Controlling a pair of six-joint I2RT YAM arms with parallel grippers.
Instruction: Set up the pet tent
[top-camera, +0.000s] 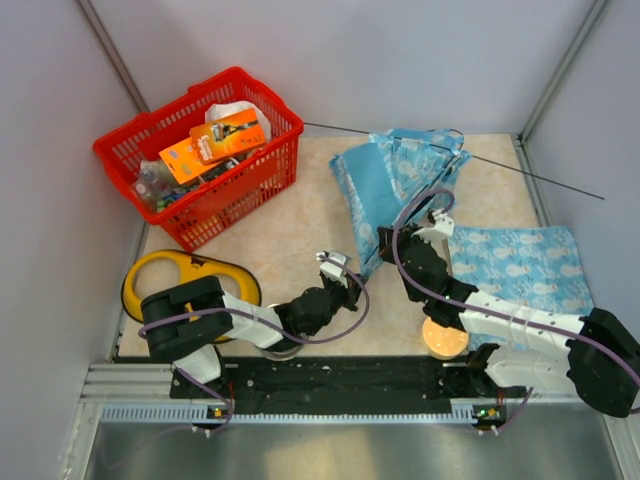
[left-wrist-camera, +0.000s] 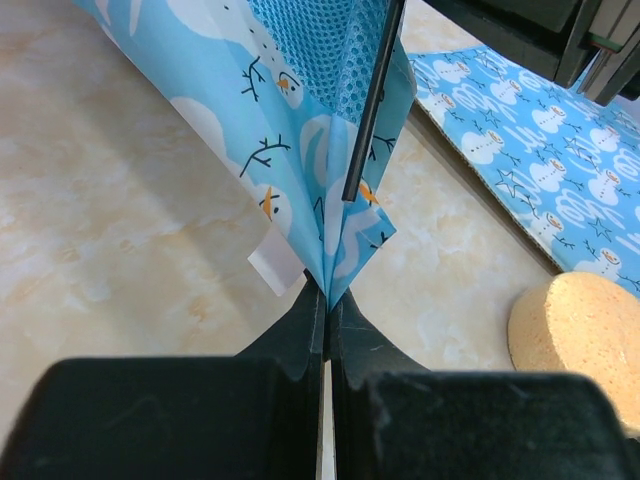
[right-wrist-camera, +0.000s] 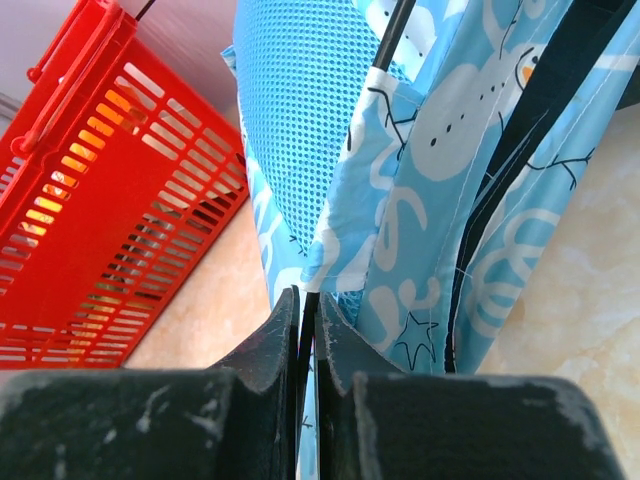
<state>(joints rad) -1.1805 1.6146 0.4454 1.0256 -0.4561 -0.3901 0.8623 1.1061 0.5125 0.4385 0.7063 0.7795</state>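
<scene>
My right hand grips a thin dark pole and my left hand (left-wrist-camera: 325, 300) pinches the tent (top-camera: 378, 185) at its near end; it stretches toward the tabletop's (top-camera: 290, 235) far edge.

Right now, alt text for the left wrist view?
The left gripper, shut, pinches a corner of the blue snowman-print pet tent, with a thin dark pole crossing its mesh panel. To the right on the beige table lie a matching flat mat and a round tan disc.

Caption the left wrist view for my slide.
Left gripper shut on a corner of the light-blue snowman-print fabric pet tent, a thin dark pole crossing in front of it.
</scene>
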